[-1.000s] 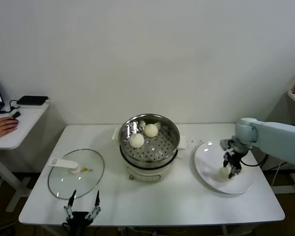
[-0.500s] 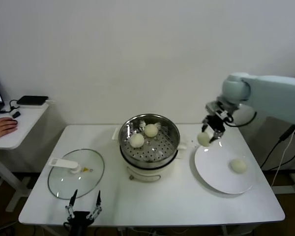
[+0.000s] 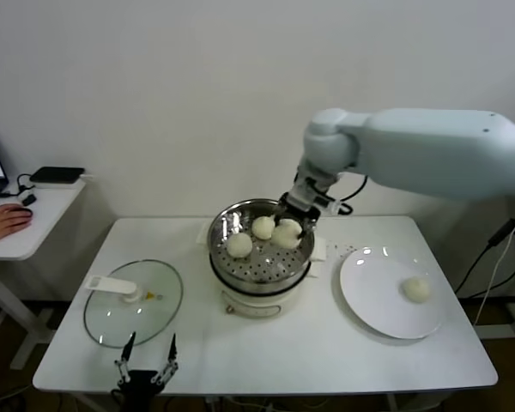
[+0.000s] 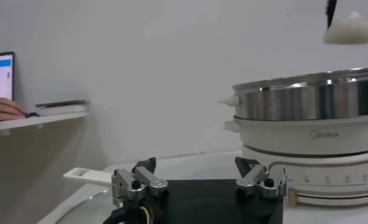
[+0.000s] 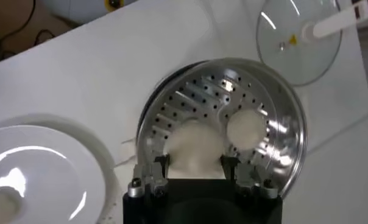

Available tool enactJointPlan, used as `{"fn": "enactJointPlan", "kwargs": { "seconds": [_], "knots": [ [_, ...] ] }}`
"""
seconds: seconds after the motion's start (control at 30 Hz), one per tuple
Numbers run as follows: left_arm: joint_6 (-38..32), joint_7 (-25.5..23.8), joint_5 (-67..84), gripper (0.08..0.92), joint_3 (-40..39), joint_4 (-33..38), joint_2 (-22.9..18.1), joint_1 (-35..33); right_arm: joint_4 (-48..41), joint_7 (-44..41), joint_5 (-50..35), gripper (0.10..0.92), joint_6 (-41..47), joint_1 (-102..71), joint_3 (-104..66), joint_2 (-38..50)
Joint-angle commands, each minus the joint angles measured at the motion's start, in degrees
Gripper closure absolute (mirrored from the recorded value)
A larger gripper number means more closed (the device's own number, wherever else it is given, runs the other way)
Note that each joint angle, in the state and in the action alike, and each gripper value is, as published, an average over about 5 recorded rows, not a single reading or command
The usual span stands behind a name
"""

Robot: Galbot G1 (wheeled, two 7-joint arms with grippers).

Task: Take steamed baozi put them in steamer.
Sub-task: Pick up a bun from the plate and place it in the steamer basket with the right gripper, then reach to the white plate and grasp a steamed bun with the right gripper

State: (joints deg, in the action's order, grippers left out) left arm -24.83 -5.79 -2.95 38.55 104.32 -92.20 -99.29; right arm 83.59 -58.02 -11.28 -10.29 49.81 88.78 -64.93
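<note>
Scanning from my left, I see the flat round glass lid with a white handle (image 3: 133,300) lying on the white table (image 3: 266,360), and my left gripper (image 3: 144,365) parked just in front of it at the near table edge, its fingers spread apart and holding nothing.

In the middle stands the round shiny stainless-steel steamer on its cream-white electric base (image 3: 260,257). Two smooth cream-white buns sit on its perforated tray: one toward the left (image 3: 239,245), one farther back (image 3: 263,227). My right gripper (image 3: 296,216) hangs over the pot's right rear rim with a third cream-white bun (image 3: 285,234) held between its widely spread fingers; the left wrist view shows that bun (image 4: 348,30) in the air above the rim, not yet resting on the tray.

On the right, the round white plate (image 3: 369,296) carries the last bun (image 3: 415,289), well apart from the steamer.

I judge these buns light, soft and easily dented, with a smooth skin that might slip or stick. I would hold each across its widest middle with gentle pressure, and lower it close to the tray before letting go.

The only writing I can find is a faint logo on the steamer base in the left wrist view; it seems to read "Midea", though I cannot be sure.
</note>
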Motion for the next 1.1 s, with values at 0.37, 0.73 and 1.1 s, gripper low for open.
{"fn": "enactJointPlan", "kwargs": {
  "seconds": [0.37,0.73,1.1],
  "knots": [
    [0.02,0.0,-0.08,0.177,-0.11,-0.73,-1.19,0.39,-10.8,4.0,10.25,0.431,-1.34,-18.46,-3.58,-9.7],
    [0.01,0.0,0.08,0.177,0.13,-0.43,-0.96,0.14,-11.24,1.86,0.63,0.323,-1.99,-7.83,0.25,-8.16],
    [-0.03,-0.11,-0.3,0.177,-0.48,-0.33,-0.99,0.02,-12.26,-10.18,-22.5,0.203,2.53,11.38,14.43,3.38]
  ]
}}
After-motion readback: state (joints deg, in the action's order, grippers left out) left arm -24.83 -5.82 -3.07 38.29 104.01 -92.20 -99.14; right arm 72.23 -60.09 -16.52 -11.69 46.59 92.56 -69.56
